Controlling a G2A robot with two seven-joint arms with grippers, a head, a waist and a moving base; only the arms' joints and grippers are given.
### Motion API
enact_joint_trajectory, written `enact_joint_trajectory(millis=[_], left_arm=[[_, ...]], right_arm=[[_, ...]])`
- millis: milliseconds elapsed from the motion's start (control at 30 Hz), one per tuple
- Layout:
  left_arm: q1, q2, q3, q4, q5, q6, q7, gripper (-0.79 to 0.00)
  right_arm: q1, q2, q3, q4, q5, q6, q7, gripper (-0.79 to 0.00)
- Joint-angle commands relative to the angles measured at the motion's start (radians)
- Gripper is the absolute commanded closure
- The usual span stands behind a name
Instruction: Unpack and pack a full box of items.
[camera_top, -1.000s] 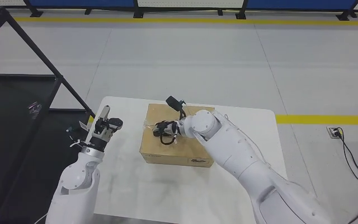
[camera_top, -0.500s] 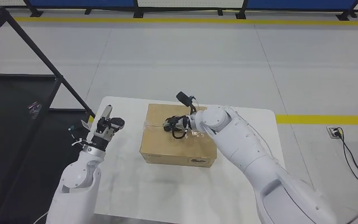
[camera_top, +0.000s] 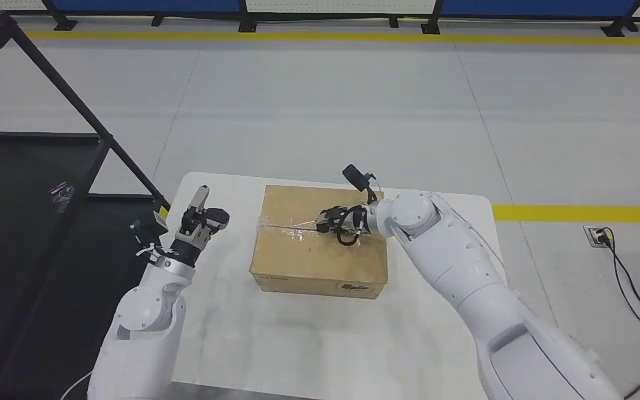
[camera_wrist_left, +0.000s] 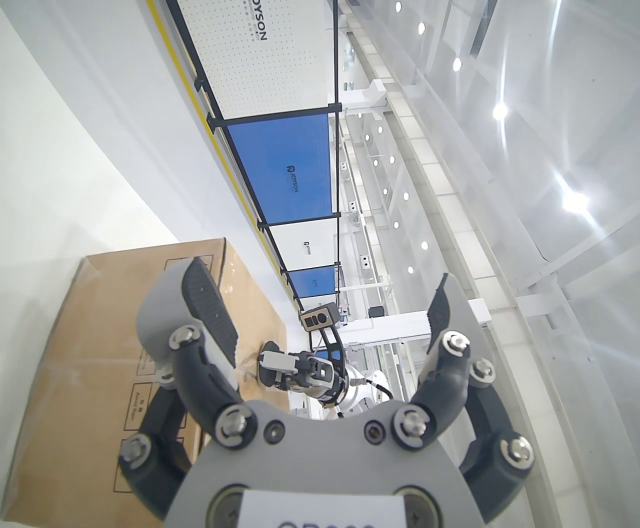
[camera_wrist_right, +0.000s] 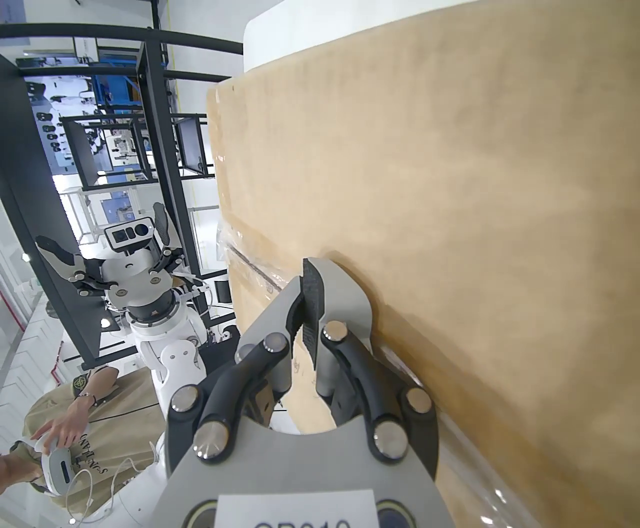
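**A:** What is closest?

**B:** A white table (camera_top: 300, 345). Over its left part hangs the left gripper (camera_top: 208, 205), its fingers spread wide with nothing between them. It is near the box but not touching it.

**A:** And the box?

**B:** The brown cardboard box (camera_top: 315, 262) stands in the middle of the table with its flaps shut. On the side facing the robot there is a patch of dark print (camera_top: 355, 287), too small to read. The left wrist view shows labels (camera_wrist_left: 136, 400) on the side toward that gripper. They are thin black frames with tiny lettering that cannot be made out.

**A:** Is it sealed?

**B:** Clear tape (camera_top: 288, 228) runs along the seam across the top. It looks wrinkled and partly lifted toward the left end.

**A:** Where is the right gripper?

**B:** The right gripper (camera_wrist_right: 306, 292) lies low on the box top, at the seam near the middle. Its fingers are pressed together, pad against pad. A wisp of tape sits at the tip, and I cannot tell whether it is pinched there.

**A:** What lies beyond?

**B:** A pale floor (camera_top: 330, 110) crossed by a yellow line (camera_top: 300, 36). Past it stand blue and white panels (camera_wrist_left: 295, 165) in black frames, each with a small logo.
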Motion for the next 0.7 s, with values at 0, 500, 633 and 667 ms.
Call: enact_joint_trajectory(millis=[0, 500, 633, 667], left_arm=[[-0.004, 0.000, 0.005, 0.004, -0.001, -0.002, 0.000, -0.785], [-0.033, 0.001, 0.028, 0.028, -0.001, -0.001, 0.000, -0.785], [-0.040, 0.001, 0.034, 0.033, 0.000, 0.001, -0.001, -0.785], [-0.042, 0.001, 0.036, 0.034, 0.000, 0.002, 0.000, -0.785]], right_arm=[[-0.011, 0.016, 0.017, -0.018, -0.007, 0.014, 0.005, 0.000], [-0.159, 0.148, 0.179, -0.289, -0.101, 0.111, 0.016, 0.000], [-0.231, 0.189, 0.245, -0.407, -0.136, 0.154, 0.023, 0.000], [-0.250, 0.199, 0.262, -0.437, -0.146, 0.166, 0.024, 0.000]])
